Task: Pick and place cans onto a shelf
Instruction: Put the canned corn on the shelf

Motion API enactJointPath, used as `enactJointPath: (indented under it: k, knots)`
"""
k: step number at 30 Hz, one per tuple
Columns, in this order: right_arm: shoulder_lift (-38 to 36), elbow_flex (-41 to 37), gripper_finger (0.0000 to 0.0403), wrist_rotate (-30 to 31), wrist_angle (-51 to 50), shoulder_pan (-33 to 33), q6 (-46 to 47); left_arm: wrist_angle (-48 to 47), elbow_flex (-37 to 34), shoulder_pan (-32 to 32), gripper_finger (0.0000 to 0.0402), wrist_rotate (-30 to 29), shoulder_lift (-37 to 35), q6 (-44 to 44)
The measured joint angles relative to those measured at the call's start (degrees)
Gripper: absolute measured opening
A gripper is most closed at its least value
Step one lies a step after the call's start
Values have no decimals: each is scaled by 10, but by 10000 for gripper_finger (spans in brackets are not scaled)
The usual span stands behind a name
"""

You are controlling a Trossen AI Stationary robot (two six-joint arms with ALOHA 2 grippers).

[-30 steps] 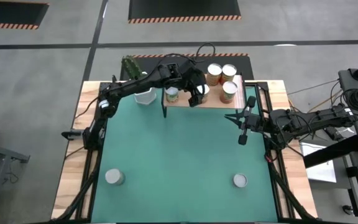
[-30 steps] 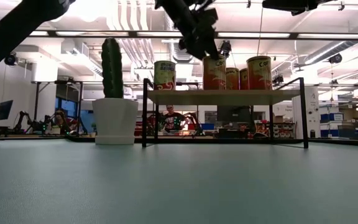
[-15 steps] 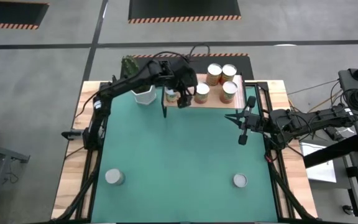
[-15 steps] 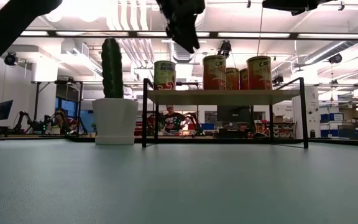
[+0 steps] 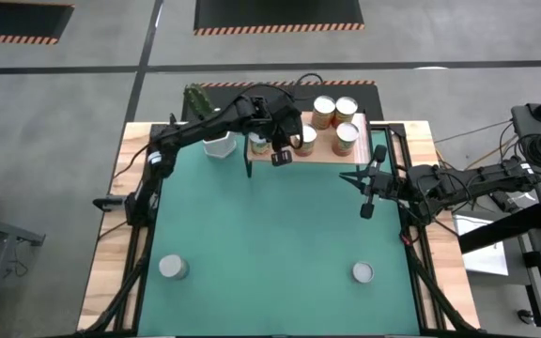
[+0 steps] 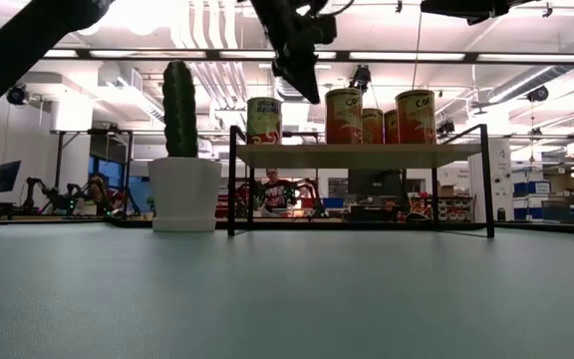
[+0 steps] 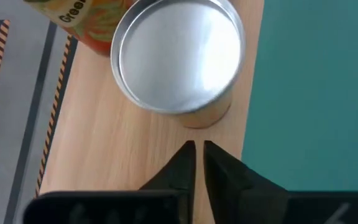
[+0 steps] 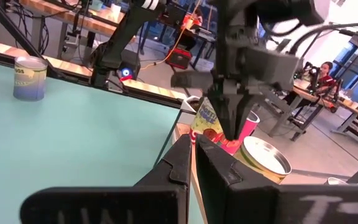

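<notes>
The light-wood shelf (image 5: 322, 153) stands at the table's far edge with several cans on it. The nearest is a silver-topped can (image 7: 179, 56), also seen in the high view (image 5: 305, 139); an orange-labelled can (image 7: 73, 15) is beside it. My left gripper (image 5: 283, 155) (image 7: 199, 148) hovers shut at can-top height over the shelf's front edge. It is just beside that can and holds nothing. Two more cans (image 5: 172, 268) (image 5: 363, 272) stand upright on the green mat near the front. My right gripper (image 5: 366, 192) waits shut at the right side.
A white pot with a cactus (image 5: 217, 144) stands just left of the shelf, close to my left arm. The shelf's thin black legs (image 6: 231, 179) rise from the mat. The green mat (image 5: 270, 235) lies open between the shelf and the two front cans.
My left gripper stood open around the can on the shelf. It has let go and drawn back a little toward the table's left and near side, rising and then dipping again. It has then shut on nothing. The can stays upright on the shelf.
</notes>
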Motion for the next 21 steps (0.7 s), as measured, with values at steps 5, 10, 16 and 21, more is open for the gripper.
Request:
enactJointPath:
  k: [5,10,16,21]
  knots:
    - [0,0,13,0,0,0,0,18,0,0,24,-1,16,0]
    - [0,0,13,0,0,0,0,42,0,0,6,-7,24,1]
    - [0,0,13,0,0,0,0,65,0,0,1,-9,31,6]
    - [0,0,13,0,0,0,0,85,0,0,0,-9,32,5]
